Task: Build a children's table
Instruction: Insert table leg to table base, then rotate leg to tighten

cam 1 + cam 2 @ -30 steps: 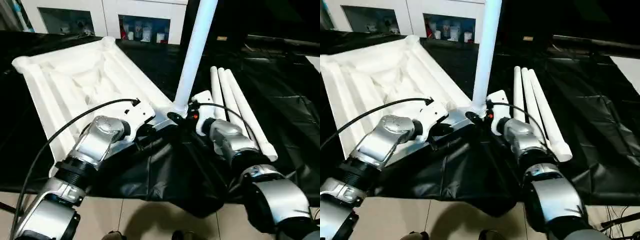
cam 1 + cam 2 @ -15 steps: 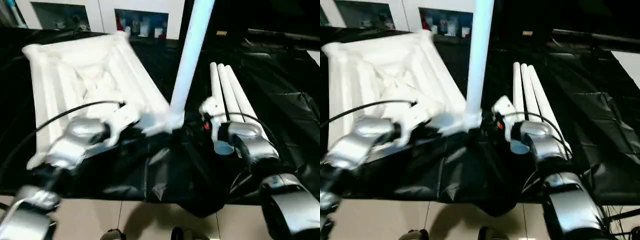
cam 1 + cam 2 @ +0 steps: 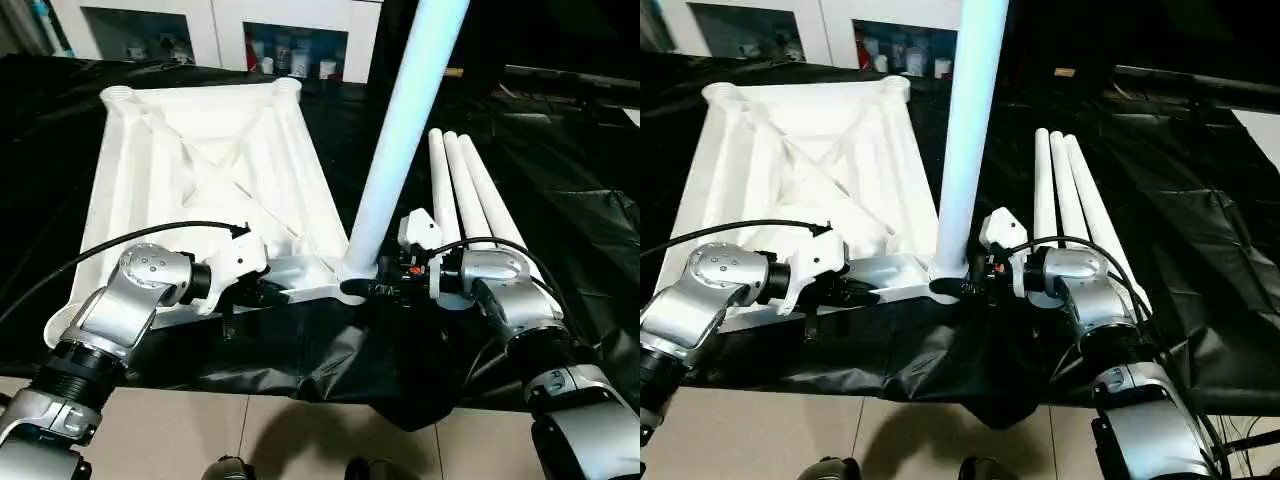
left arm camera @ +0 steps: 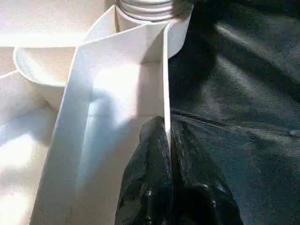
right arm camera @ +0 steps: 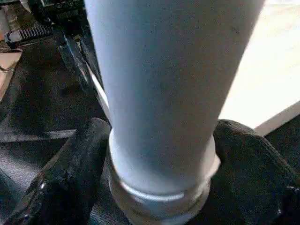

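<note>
Right claw (image 5: 159, 154) clamps the upright leg (image 3: 400, 150) at its socket; left claw (image 4: 168, 140) pinches the tabletop (image 3: 210, 170) rim. We count one leg seated, three spare legs (image 3: 470, 190) waiting on the surface (image 3: 580, 180).

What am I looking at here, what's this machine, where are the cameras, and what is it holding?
It is a two-armed humanoid robot building a children's table. Two pictures come from cameras in its head, looking down over its silver forearms; the other two come from cameras on its wrists, looking along each claw's black fingers. On a surface covered in black sheeting lies the white tabletop, underside up, its ribs showing. One white leg stands upright in the near corner socket, and three spare legs lie side by side to the right. The left claw is pinched shut on a thin edge of the tabletop near that corner. The right claw grips the base of the upright leg, one finger on each side.
</note>
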Controlling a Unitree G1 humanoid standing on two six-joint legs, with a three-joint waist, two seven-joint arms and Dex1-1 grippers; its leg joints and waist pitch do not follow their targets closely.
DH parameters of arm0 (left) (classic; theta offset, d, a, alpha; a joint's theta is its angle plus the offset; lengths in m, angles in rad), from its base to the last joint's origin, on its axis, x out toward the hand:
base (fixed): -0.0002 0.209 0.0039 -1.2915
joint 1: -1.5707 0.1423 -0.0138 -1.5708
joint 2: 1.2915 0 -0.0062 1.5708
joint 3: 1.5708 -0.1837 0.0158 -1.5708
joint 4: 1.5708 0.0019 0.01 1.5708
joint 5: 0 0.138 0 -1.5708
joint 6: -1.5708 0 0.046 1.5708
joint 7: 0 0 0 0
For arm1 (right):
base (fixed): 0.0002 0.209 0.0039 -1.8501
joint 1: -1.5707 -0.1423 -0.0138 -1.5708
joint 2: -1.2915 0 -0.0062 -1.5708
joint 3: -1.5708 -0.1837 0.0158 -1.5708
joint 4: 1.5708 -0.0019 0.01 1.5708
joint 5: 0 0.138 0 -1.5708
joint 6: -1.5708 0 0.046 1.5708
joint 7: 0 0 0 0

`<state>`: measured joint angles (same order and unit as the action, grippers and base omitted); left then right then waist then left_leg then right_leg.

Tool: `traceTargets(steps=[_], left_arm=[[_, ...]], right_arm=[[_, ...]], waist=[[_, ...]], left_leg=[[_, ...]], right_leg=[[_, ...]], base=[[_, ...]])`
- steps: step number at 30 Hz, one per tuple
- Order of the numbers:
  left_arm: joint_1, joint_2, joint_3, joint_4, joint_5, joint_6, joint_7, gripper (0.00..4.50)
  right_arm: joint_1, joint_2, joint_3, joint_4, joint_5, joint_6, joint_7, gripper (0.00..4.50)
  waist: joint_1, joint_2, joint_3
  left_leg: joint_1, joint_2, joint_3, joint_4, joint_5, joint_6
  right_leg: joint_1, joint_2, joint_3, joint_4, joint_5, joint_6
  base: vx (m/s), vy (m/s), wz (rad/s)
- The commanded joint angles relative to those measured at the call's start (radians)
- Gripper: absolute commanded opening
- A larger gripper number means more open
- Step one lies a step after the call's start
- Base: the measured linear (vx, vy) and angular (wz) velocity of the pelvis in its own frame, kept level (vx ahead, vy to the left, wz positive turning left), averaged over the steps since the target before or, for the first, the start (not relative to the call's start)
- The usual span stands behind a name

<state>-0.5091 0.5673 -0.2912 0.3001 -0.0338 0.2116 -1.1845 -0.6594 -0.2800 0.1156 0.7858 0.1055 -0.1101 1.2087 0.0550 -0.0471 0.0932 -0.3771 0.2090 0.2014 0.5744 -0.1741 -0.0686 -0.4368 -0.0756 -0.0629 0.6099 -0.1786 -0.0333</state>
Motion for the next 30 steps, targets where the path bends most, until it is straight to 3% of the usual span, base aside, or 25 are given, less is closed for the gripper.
traceTargets(steps=[1,9,19,24,26,28,29,30], left_arm=[[0.003,-0.013,-0.015,-0.013,-0.020,-0.021,-0.019,0.00],[0.001,-0.014,-0.013,-0.005,-0.015,-0.023,-0.026,0.00],[0.008,-0.012,-0.013,-0.003,-0.012,-0.023,-0.027,0.00],[0.005,-0.028,-0.006,0.014,-0.002,-0.002,0.014,0.00],[-0.003,-0.048,0.002,0.032,0.003,0.019,0.052,0.00],[-0.035,-0.098,0.013,0.084,0.025,0.060,0.145,0.00],[-0.047,-0.115,0.016,0.102,0.034,0.076,0.177,0.00],[-0.082,-0.162,0.021,0.152,0.057,0.111,0.264,0.00]], right_arm=[[0.003,0.001,-0.002,-0.005,0.004,0.000,0.005,3.47],[0.007,0.000,0.009,0.001,0.004,-0.004,0.019,2.80],[0.014,0.002,0.019,0.016,-0.008,-0.018,0.023,2.72],[0.024,0.027,0.007,0.052,-0.023,0.014,-0.076,2.72],[0.023,0.043,-0.004,0.084,-0.035,0.025,-0.158,2.72],[0.022,0.087,-0.029,0.148,-0.054,0.045,-0.337,2.72],[0.022,0.103,-0.038,0.166,-0.056,0.052,-0.392,2.72],[0.011,0.146,-0.057,0.207,-0.058,0.068,-0.527,2.72]], waist=[[0.000,0.010,-0.071],[0.002,0.008,-0.077],[0.005,0.008,-0.077],[0.003,0.009,-0.075],[-0.003,0.008,-0.070],[-0.009,0.004,-0.060],[-0.012,0.006,-0.054],[-0.012,0.009,-0.052]], left_leg=[[0.017,0.028,-0.004,-0.053,-0.100,0.091],[0.016,0.025,-0.005,-0.048,-0.068,0.102],[0.015,0.026,-0.006,-0.046,-0.083,0.097],[0.016,0.026,-0.007,-0.046,-0.106,0.084],[0.016,0.024,-0.008,-0.049,-0.128,0.068],[0.022,0.022,-0.012,-0.056,-0.212,0.022],[0.031,0.022,-0.014,-0.060,-0.269,0.001],[0.034,0.021,-0.017,-0.061,-0.288,-0.009]], right_leg=[[0.070,-0.054,0.049,-0.046,-0.019,-0.272],[0.074,-0.053,0.049,-0.038,0.032,-0.280],[0.074,-0.055,0.049,-0.038,-0.001,-0.277],[0.071,-0.055,0.049,-0.041,-0.034,-0.270],[0.069,-0.056,0.051,-0.049,-0.078,-0.262],[0.065,-0.060,0.053,-0.069,-0.258,-0.215],[0.058,-0.063,0.053,-0.083,-0.373,-0.189],[0.058,-0.065,0.052,-0.086,-0.418,-0.174]], base=[[0.000,0.000,0.00],[0.000,0.000,0.00],[0.000,0.000,0.00],[0.000,0.000,0.00],[0.000,0.000,0.00],[0.000,0.000,0.00],[0.000,0.000,0.00],[0.000,0.000,0.00]])
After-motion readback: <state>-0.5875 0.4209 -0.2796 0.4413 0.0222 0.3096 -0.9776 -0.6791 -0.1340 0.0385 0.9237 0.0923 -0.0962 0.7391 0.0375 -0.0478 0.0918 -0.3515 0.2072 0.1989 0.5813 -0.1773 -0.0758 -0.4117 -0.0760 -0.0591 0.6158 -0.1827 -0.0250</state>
